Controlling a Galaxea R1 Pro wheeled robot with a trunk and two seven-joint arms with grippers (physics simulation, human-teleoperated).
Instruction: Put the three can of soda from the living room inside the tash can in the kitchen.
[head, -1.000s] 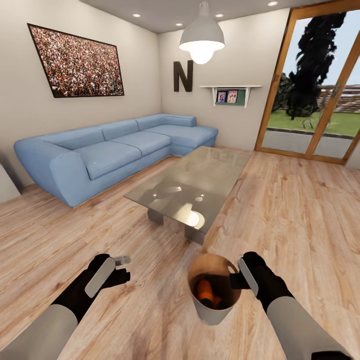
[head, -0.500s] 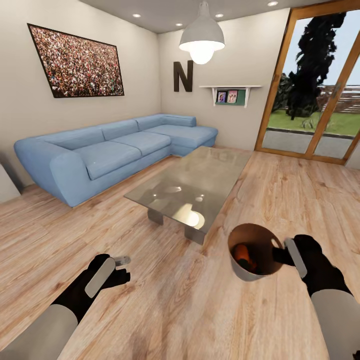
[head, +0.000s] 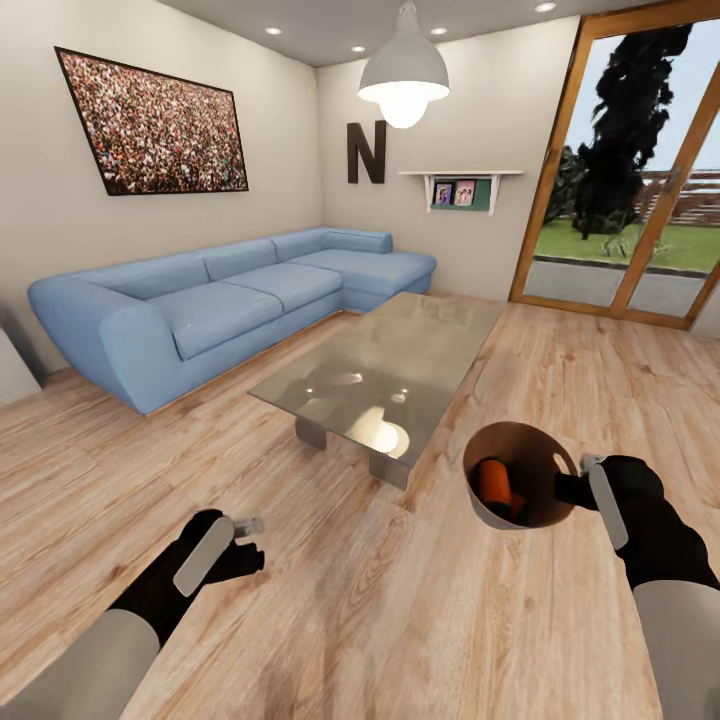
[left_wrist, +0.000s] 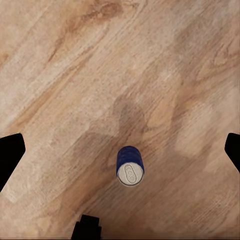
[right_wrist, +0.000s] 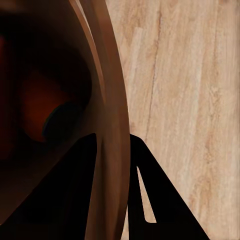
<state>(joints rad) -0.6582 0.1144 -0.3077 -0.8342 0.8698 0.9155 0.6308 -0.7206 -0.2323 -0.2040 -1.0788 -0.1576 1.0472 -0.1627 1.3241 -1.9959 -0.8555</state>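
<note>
Low at the right of the head view, the bin (head: 520, 488) is held off the floor (head: 400, 620) by the right gripper (head: 578, 490), tilted so that its mouth faces the camera. The jaws are seen clamped on the bin's rim at its right side; in the right wrist view one dark finger (right_wrist: 150, 200) lies outside the brown wall (right_wrist: 112, 150) and the other inside it, the wall pinched narrowly between them. Inside the bin an orange can (head: 493, 482) is seen lying against the inner wall, with a darker shape beside it that cannot be made out clearly. In the right wrist view an orange-red mass (right_wrist: 35, 107) with a dark round end is seen within the bin's shadowed interior.

At the lower left of the head view the left gripper (head: 245, 535) is held over bare floor, and nothing is gripped by it. In the left wrist view its dark fingertips (left_wrist: 10, 155) are seen at the two side edges of the frame, so the jaws are spread wide. Between them, on the wood below, a can with a blue side and a silver top (left_wrist: 130, 166) is seen end-on, apart from both fingers.

Beyond the arms, the glass table (head: 390, 370) stands at the middle of the frame, with the blue sofa (head: 220, 300) at its left.
</note>
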